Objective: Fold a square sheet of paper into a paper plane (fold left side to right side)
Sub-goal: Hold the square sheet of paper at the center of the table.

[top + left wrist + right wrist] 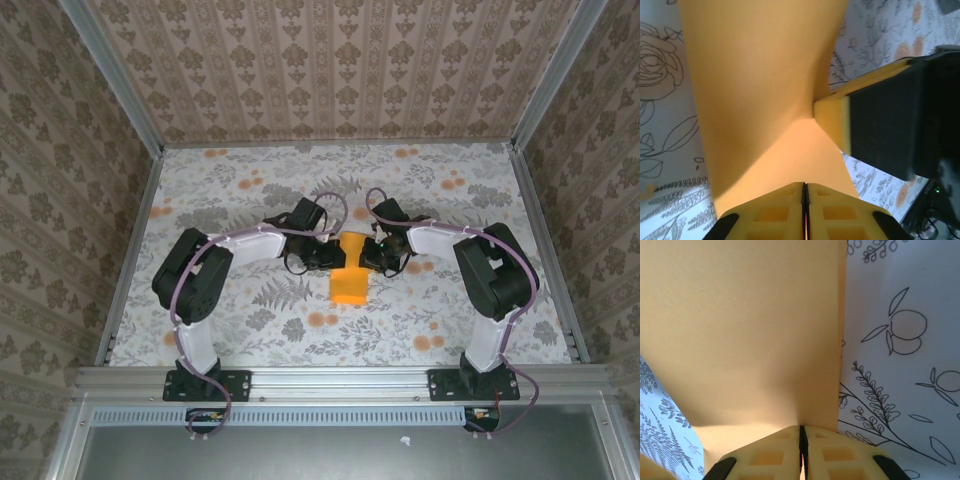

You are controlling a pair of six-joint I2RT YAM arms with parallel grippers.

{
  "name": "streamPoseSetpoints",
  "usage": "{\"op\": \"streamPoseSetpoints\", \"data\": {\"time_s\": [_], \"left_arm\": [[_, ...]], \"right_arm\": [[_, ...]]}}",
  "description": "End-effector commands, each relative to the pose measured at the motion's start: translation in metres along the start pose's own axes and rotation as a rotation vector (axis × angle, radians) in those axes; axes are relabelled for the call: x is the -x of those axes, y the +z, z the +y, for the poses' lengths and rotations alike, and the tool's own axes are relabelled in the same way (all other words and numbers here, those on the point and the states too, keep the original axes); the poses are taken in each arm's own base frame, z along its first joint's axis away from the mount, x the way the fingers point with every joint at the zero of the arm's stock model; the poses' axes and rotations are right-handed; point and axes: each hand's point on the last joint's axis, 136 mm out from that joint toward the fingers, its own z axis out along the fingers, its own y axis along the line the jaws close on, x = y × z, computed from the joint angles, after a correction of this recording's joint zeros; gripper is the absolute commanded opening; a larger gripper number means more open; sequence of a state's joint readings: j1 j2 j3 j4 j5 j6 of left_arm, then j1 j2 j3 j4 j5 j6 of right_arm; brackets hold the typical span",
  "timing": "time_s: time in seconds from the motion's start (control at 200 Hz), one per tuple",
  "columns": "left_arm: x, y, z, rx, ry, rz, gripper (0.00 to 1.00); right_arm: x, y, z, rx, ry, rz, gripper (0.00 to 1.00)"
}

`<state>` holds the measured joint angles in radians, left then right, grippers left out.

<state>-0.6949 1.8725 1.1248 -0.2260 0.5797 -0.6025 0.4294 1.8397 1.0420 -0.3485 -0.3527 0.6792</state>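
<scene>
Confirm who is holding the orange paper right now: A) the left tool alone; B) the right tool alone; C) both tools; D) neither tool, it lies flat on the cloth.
D: the left tool and the right tool each have their fingers over the face of the orange paper, but neither holds it.

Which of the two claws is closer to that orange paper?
Neither, it's a tie: both are right at it. The left gripper is over the face of the orange paper, and so is the right gripper, both shut.
</scene>
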Motion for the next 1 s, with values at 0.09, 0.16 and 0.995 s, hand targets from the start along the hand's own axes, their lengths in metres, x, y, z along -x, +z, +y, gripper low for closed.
{"op": "streamPoseSetpoints", "data": {"time_s": [0.09, 0.16, 0.995], "left_arm": [[-0.007, 0.018, 0.012, 0.025, -0.025, 0.038, 0.11], [-0.011, 0.02, 0.016, 0.042, -0.029, 0.046, 0.11], [-0.04, 0.026, 0.042, 0.17, -0.076, 0.09, 0.11]], "right_arm": [[-0.028, 0.013, -0.03, -0.104, 0.032, 0.107, 0.11], [-0.027, 0.013, -0.029, -0.099, 0.031, 0.106, 0.11], [0.042, -0.014, 0.067, 0.262, -0.101, -0.069, 0.12]]}}
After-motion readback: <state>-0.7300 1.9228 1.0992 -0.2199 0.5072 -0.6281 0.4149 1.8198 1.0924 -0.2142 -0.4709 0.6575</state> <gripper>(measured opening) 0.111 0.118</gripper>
